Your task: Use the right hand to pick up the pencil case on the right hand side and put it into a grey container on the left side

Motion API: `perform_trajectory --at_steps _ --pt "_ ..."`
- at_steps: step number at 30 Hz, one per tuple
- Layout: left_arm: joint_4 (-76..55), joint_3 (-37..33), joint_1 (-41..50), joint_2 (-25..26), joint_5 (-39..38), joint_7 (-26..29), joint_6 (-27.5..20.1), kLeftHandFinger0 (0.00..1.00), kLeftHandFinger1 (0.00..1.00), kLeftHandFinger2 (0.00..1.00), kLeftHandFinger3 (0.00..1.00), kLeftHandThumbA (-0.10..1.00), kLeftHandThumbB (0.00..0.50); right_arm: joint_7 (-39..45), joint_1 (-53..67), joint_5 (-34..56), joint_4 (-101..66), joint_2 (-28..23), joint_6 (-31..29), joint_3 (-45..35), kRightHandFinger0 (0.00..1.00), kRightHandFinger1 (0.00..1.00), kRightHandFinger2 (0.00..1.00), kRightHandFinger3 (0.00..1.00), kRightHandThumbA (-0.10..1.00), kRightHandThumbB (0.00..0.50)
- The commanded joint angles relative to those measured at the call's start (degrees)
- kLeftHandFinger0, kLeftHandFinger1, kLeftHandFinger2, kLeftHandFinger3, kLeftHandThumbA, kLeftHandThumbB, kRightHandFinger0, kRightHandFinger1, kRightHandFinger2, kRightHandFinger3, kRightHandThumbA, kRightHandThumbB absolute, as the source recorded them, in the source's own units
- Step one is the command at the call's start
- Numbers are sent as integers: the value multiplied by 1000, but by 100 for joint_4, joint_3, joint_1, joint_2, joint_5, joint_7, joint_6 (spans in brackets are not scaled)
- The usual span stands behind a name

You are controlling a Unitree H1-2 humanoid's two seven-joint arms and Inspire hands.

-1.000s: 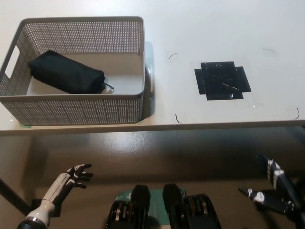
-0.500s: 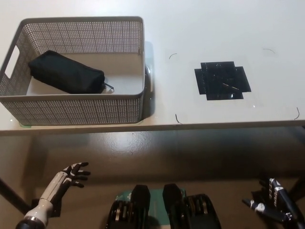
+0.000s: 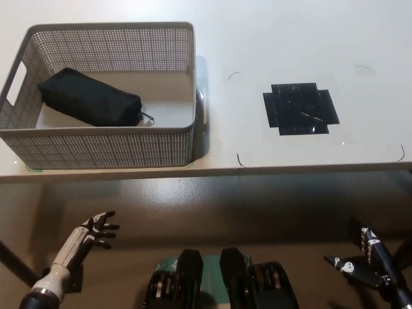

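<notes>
Both hands have shifted a little below the table edge over the last second, while nothing on the table has moved: the white left hand point(image 3: 96, 226) has sunk lower and nearer the picture's left, and the black right hand point(image 3: 362, 261), which dipped half a second ago, now sits lower than before at the bottom right. One black pencil case point(image 3: 89, 98) lies slantwise on the floor of the grey container point(image 3: 103, 149), its zip pull pointing towards the container's right wall; it rests fully inside, touching no hand. By that showing, the task looks done: the case is in the container on the left, and what is left is only for the arms to settle, if even that. The right hand is well apart from the table, low and empty, its fingers spread and holding nothing. The left hand rests at the lower left, likewise empty with its fingers apart. Counted out: one pencil case, one grey latticed container with a handle slot in its left wall, one black cross-shaped patch point(image 3: 300, 108) on the right half of the table, where the case probably lay, and a few thin dark curved marks point(image 3: 240, 161) around that patch, four or five as far as can be made out. The pale table point(image 3: 270, 38) bears nothing else that shows.
</notes>
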Motion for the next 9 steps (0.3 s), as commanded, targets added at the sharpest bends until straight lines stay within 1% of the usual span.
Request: perform_trajectory --at_steps 1,3,6,8,9 --pt "-113 44 -183 185 -18 93 -209 637 696 715 867 1000 500 -248 -181 -141 -15 -95 -299 75 1000 1000 1000 1000 1000 255" --pt "-75 39 -213 180 -6 99 -209 633 690 709 862 1000 500 -277 -193 -210 -34 -133 -239 124 1000 1000 1000 1000 1000 270" --pt "-73 24 -234 199 30 140 -209 620 681 701 866 1000 500 -212 -263 -119 35 -130 -216 143 1000 1000 1000 1000 1000 264" --pt "-72 3 -237 210 55 156 -209 619 680 698 865 1000 500 -113 -281 27 86 -117 -259 119 1000 1000 1000 1000 1000 255" --pt "-82 -4 -235 212 78 176 -209 630 681 693 867 1000 500 -21 -294 274 125 -61 -319 20 1000 1000 1000 1000 1000 264"
